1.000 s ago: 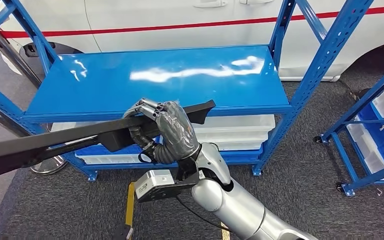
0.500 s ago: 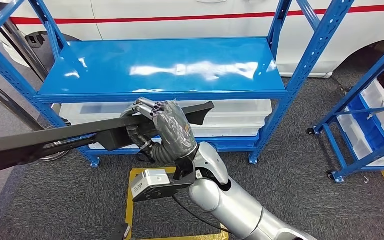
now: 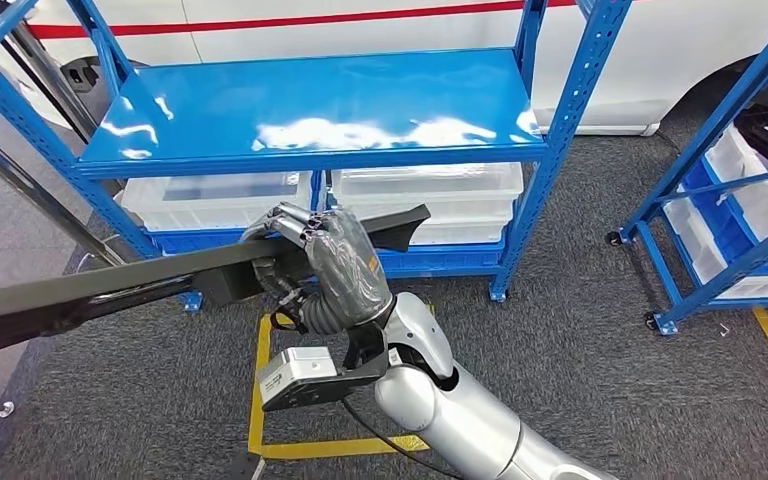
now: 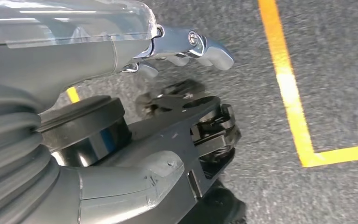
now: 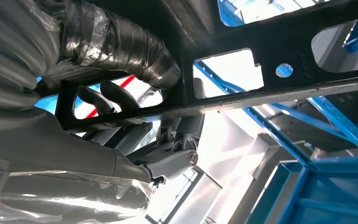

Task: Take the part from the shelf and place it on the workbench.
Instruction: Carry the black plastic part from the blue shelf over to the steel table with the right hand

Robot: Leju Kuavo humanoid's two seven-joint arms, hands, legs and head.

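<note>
The part is a long black bar-shaped piece with cut-out holes. It runs from the picture's left edge to a tip right of my right hand. That hand grips the part near its right end and holds it in the air in front of the blue shelf. In the right wrist view the taped thumb and the fingers wrap around the black frame. My left hand hangs above the grey floor with its fingers extended and nothing in it.
The shelf's top board is bare, and white bins sit on its lower level. A second blue rack with bins stands at the right. A white car is behind the shelf. Yellow tape marks the grey carpet.
The whole view has shifted: the shelf now sits higher and farther off, and more floor and yellow tape show. My right hand keeps the same grip on the part.
</note>
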